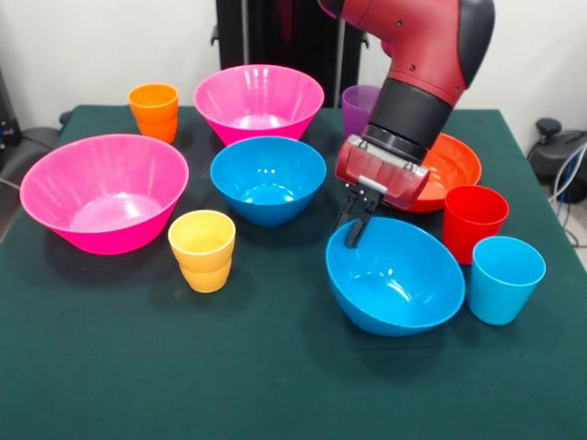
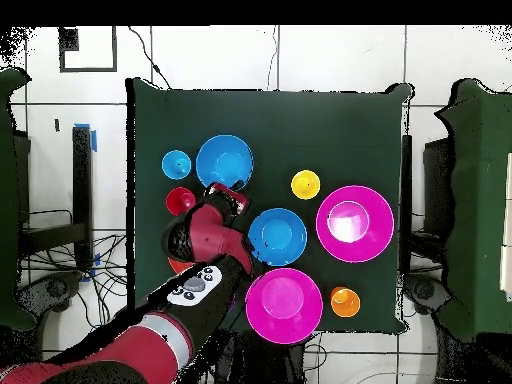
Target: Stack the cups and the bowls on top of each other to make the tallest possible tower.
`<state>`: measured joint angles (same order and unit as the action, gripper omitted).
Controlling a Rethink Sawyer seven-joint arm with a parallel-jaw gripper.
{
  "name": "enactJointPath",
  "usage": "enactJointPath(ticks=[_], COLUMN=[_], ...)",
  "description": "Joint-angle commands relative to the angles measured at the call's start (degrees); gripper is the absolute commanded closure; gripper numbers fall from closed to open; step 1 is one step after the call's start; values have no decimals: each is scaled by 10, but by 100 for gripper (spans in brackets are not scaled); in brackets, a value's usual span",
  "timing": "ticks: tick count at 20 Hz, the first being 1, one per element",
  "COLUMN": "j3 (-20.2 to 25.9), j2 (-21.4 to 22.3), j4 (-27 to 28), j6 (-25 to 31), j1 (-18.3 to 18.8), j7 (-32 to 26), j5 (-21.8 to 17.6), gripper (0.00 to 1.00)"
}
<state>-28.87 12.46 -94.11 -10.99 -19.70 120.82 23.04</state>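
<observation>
Gripper point(image 1: 356, 223) is pinching the far rim of the near blue bowl point(image 1: 394, 275), fingers narrow on the wall. Bowl is tilting on the table point(image 1: 110, 367) beside the red cup point(image 1: 473, 221). Risk: thin rim grip slipping, bowl swinging into that cup.

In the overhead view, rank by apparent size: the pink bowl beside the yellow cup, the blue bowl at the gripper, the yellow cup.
1. Pink bowl
2. Blue bowl
3. Yellow cup
</observation>
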Motion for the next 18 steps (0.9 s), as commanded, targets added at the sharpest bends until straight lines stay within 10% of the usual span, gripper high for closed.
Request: enactJointPath(ticks=[1, 12, 18], j3=[21, 121, 136], j2=[6, -18, -57], j4=[36, 62, 78], j6=[117, 21, -28], j1=[14, 143, 155], j7=[23, 8, 41], j5=[-18, -142, -158], gripper=[100, 100, 100])
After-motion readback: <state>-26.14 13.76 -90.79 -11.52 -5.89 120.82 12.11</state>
